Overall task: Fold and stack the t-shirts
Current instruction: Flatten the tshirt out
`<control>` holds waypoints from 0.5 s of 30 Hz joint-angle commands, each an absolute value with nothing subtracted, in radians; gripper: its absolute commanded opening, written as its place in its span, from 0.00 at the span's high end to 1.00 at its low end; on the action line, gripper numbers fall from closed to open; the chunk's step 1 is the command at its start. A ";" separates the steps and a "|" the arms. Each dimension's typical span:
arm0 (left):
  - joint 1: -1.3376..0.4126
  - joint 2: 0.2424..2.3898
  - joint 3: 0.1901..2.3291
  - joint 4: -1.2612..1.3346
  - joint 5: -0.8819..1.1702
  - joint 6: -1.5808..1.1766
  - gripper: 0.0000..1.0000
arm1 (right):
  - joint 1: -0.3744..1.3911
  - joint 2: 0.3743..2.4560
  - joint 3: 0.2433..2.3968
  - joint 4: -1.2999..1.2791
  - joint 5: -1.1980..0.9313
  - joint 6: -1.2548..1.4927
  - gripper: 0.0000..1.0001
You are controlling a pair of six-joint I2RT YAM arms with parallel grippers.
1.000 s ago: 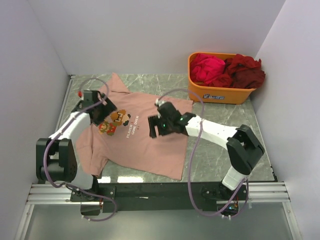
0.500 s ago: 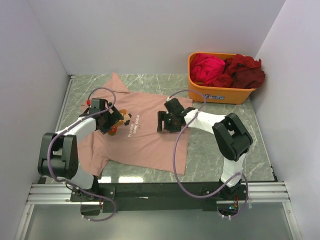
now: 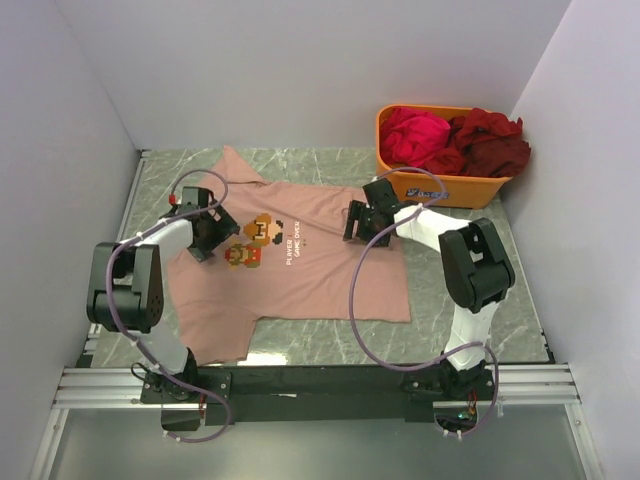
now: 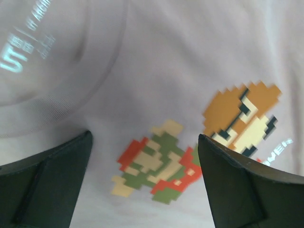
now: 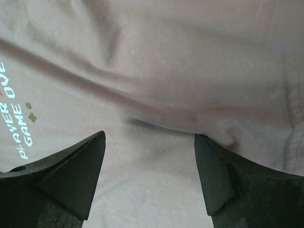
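Gaping left pincer [image 3: 207, 233]: jaws wide, holding nothing, low over pixel figures [image 4: 161, 166].
Right pincer [image 3: 362, 222]: jaws wide, nothing held, over a crease [image 5: 156, 116].
Salmon-pink t-shirt [image 3: 310, 275]: spread flat on the table [image 3: 450, 260].
Orange tub [image 3: 440, 188]: magenta t-shirt [image 3: 415, 135] and dark red t-shirt [image 3: 495, 140] bunched inside.

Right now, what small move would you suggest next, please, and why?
Probably lower and close both: the left gripper and right gripper hang open close over the pink t-shirt, which lies spread out and unfolded, so neither holds any cloth yet.
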State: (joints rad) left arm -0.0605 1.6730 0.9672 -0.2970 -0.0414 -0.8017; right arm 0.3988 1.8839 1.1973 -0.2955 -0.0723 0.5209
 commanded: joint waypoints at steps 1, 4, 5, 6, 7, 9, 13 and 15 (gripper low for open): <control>-0.035 1.735 1.014 -0.301 -0.052 -0.767 0.01 | 0.379 1.937 1.224 -0.345 -0.008 0.473 0.18; -0.034 1.795 1.080 -0.302 -0.046 -0.747 0.00 | 0.371 1.947 1.255 -0.341 -0.002 0.463 0.18; -0.032 1.833 1.100 -0.307 -0.045 -0.746 0.01 | 0.365 1.957 1.264 -0.342 -0.002 0.459 0.18; -0.031 1.851 1.121 -0.311 -0.040 -0.742 0.00 | 0.364 1.963 1.276 -0.347 -0.002 0.460 0.18; -0.029 1.868 1.156 -0.313 -0.032 -0.736 0.01 | 0.357 1.973 1.298 -0.348 -0.002 0.459 0.18; -0.026 1.917 1.189 -0.311 -0.020 -0.733 0.01 | 0.345 2.000 1.315 -0.336 0.043 0.463 0.18; -0.026 1.994 1.285 -0.301 0.015 -0.723 0.01 | 0.336 2.065 1.399 -0.362 0.089 0.456 0.18; -0.026 2.031 1.333 -0.331 0.020 -0.712 0.00 | 0.336 2.069 1.419 -0.370 0.097 0.446 0.18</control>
